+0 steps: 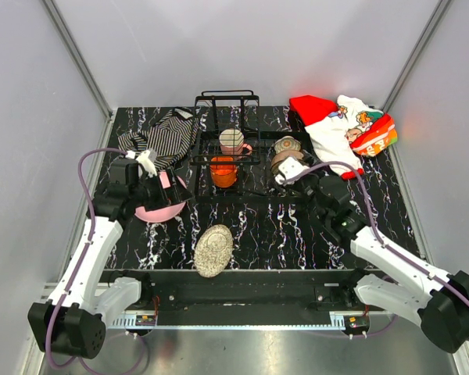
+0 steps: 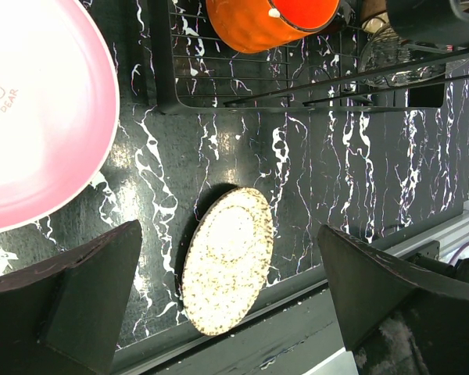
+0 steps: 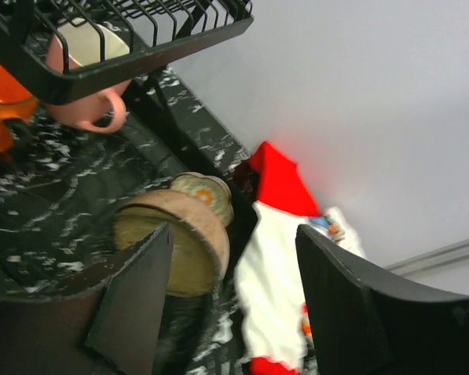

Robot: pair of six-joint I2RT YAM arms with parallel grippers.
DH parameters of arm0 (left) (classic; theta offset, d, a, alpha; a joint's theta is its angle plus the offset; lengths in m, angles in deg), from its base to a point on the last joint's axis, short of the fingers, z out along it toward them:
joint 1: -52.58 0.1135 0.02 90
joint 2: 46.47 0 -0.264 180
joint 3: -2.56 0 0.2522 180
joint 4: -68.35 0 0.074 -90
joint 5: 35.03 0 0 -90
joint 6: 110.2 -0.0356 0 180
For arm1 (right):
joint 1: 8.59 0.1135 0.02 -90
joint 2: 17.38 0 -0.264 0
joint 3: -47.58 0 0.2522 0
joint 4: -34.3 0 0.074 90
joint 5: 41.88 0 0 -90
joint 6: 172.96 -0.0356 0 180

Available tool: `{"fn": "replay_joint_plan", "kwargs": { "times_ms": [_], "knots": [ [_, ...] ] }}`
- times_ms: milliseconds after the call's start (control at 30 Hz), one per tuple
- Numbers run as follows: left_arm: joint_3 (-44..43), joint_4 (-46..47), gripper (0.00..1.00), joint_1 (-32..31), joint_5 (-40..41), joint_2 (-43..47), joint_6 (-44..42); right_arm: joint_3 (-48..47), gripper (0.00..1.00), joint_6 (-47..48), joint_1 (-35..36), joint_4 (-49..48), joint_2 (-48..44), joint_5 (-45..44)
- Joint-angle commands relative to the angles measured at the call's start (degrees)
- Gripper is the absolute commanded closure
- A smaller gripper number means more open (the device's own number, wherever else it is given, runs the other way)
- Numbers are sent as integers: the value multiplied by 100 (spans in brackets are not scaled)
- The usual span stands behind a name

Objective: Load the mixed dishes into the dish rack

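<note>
Top external: we see a shiny orange cup (image 1: 223,173) in the thin-wire dish rack (image 1: 227,94). Left gripper (image 2: 228,234) and right gripper (image 3: 234,234) are spread wide, empty.

The table (image 2: 359,195) has a polished black top with white marble veining that catches the light. The pink round plate (image 2: 39,101) and small orange cup (image 2: 258,27) look smooth and glossy. The tan-gold patterned plate (image 2: 227,269), at the near edge, looks grainy and matt. The dish rack (image 2: 160,70) is thin black coated wire. The striped black-white cloth (image 1: 168,133) and red-white printed cloth (image 1: 328,133) are soft fabric.
</note>
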Motion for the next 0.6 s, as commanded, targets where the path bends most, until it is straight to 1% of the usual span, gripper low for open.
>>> {"fn": "replay_joint_plan", "kwargs": {
  "times_ms": [0,33,100,133,200,233,300,367,400,433,467,500,533,567],
  "knots": [
    [32,159,1,43,-205,104,-30,-561,32,-1693,-43,290,-151,-34],
    [32,168,1,44,-214,104,-21,-632,35,-2235,-43,517,-160,-86],
    [32,185,1,44,-257,104,14,-842,39,-2826,-43,834,-169,-332],
    [24,185,1,44,-266,104,31,-939,41,-3325,-35,1332,-160,-359],
    [15,194,1,44,-275,113,32,-1203,41,-3776,-43,1827,-178,-141],
    [6,194,1,44,-266,104,40,-1239,41,-4327,-35,2142,-221,-26],
    [-3,203,1,52,-266,78,49,-1283,38,-5188,-34,2557,-327,587],
    [-47,203,1,44,-284,60,75,-1248,36,-5710,35,2970,-362,1228],
    [-56,203,1,52,-284,60,102,-1204,36,-6234,105,3120,-397,1432],
    [-82,220,1,44,-293,60,111,-1064,36,-6466,315,3156,-415,1599],
    [-91,229,1,52,-293,69,137,-976,37,-6651,517,3174,-441,1583],
    [-108,238,1,44,-284,60,154,-888,38,-7053,719,3200,-485,1426],
    [-108,247,1,52,-301,60,172,-722,39,-7248,1183,3218,-503,972],
    [-126,247,1,44,-310,60,172,-642,39,-7442,1379,3200,-477,829]
  ]
}}
